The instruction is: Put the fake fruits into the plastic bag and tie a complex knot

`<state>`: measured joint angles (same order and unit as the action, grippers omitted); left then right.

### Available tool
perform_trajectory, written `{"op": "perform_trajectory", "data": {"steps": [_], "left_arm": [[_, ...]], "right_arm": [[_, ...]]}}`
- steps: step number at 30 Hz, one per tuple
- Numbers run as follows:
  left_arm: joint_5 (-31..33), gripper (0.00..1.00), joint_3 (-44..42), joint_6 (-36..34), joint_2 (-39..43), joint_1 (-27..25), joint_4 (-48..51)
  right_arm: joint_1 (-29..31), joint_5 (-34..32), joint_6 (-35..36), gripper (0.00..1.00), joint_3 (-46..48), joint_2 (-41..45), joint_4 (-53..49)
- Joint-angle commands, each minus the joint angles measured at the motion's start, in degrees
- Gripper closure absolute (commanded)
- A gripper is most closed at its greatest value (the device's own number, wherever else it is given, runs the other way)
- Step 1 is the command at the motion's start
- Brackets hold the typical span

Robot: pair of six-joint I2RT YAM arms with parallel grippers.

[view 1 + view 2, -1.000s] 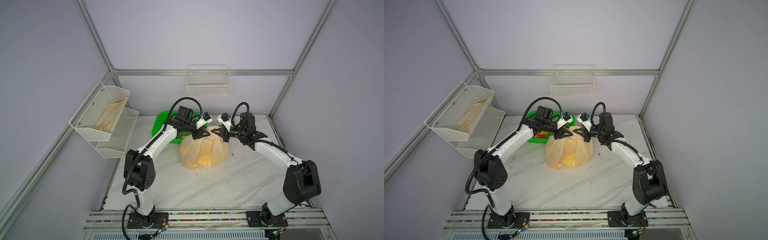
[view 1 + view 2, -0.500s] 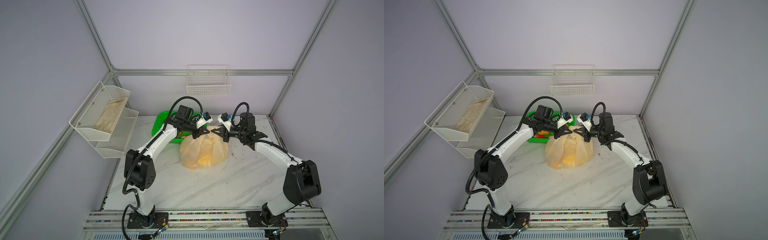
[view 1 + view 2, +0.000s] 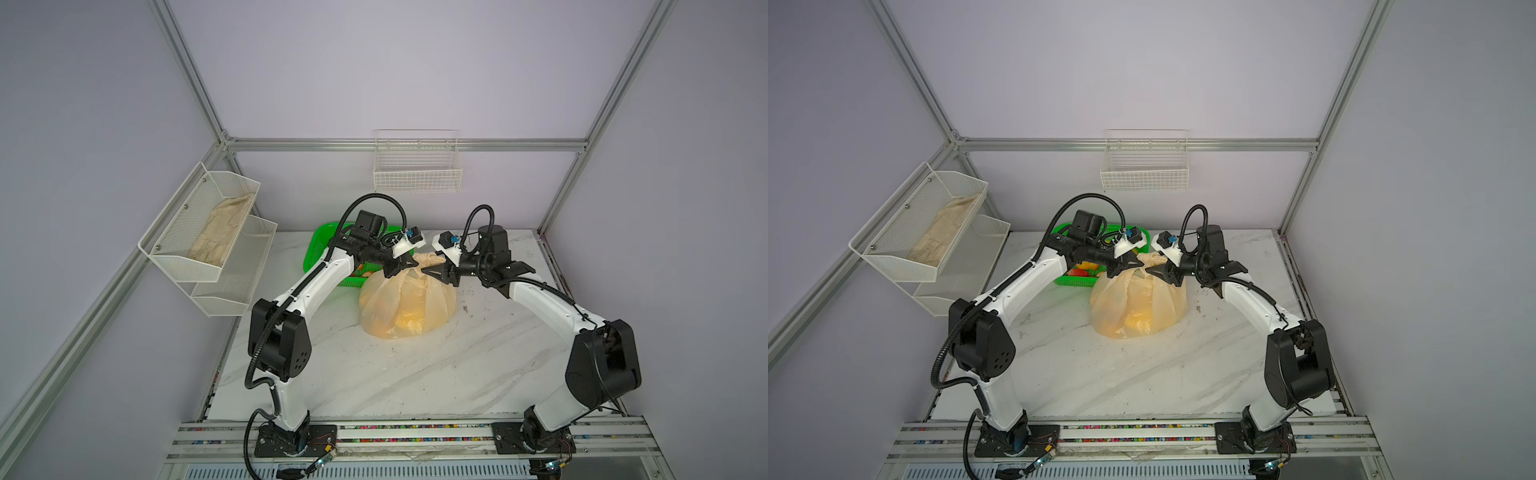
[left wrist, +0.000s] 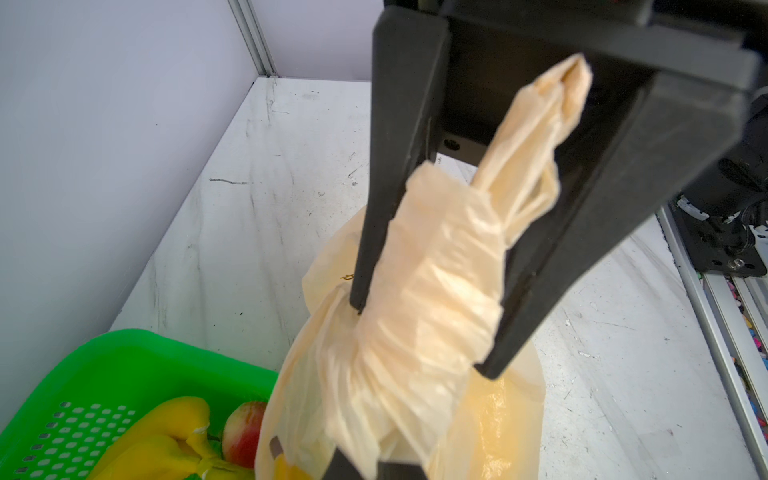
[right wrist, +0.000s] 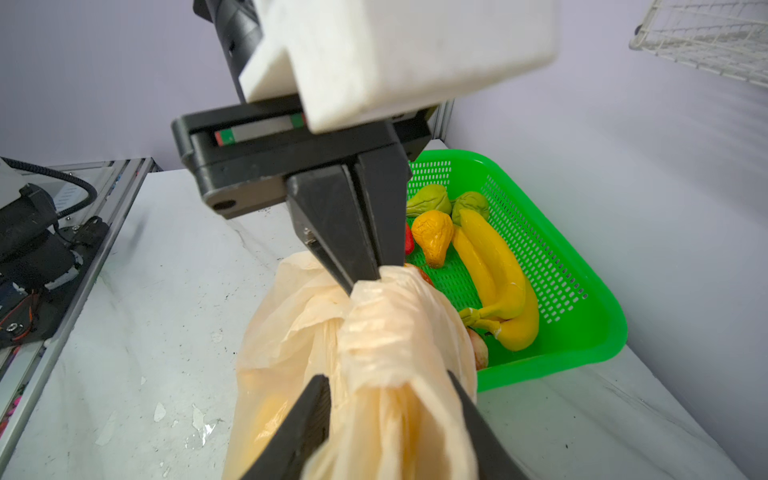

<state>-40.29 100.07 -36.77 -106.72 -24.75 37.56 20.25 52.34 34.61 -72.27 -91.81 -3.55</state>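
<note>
A: What changed from the preceding frame?
B: The right pincer [image 4: 424, 338] parted its jaws, standing astride the twisted handles [image 4: 436, 270]; the left pincer [image 5: 365, 278] closed on the plastic bag [image 3: 407, 303].
A: Setting?
B: Bag stood on a white marbled desk [image 3: 415, 374], beside the green basket [image 5: 582, 332]; lilac walls [image 3: 415, 83].

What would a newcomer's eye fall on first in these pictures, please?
The bulging cream plastic bag sits mid-table, its twisted handle strip held up between both arms: the left claw is shut on it, the right claw open around it. Behind it, the bright green basket holds a banana bunch and green pears.
</note>
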Motion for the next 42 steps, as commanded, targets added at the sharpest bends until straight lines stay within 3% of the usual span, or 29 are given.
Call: {"op": "perform_trajectory", "data": {"steps": [1, 18, 25, 33, 34, 37, 42], "left_arm": [[-0.4, 1.0, 3.4, -2.0, 2.9, 0.2, -0.1], [-0.3, 1.0, 3.6, -2.2, 2.3, 0.1, -0.1], [-0.5, 1.0, 3.7, -1.9, 2.3, -0.1, -0.1], [0.5, 0.99, 3.8, -1.4, 2.6, -0.1, -0.1], [1.1, 0.88, 3.6, -1.8, 3.0, -0.1, -0.1], [2.8, 0.73, 2.1, -3.4, 4.5, -0.2, -0.6], [4.4, 0.67, -0.5, -3.5, 6.1, -0.4, -4.6]], "right_arm": [[0.0, 1.4, 7.8, 0.56, -3.0, -1.4, -5.8], [0.1, 1.1, 13.1, 0.7, -6.1, -4.3, -9.2], [0.0, 0.9, 12.6, 0.89, -5.2, -3.9, -6.2], [0.1, -1.2, 12.2, 1.0, -3.6, -2.7, -3.6], [0.0, -1.2, 11.3, 1.0, -3.4, -2.5, -2.7], [0.1, -0.8, 10.3, 1.0, -3.3, -2.0, -2.0], [0.1, 0.9, 9.1, 1.0, -1.6, -0.6, 0.3]]}}
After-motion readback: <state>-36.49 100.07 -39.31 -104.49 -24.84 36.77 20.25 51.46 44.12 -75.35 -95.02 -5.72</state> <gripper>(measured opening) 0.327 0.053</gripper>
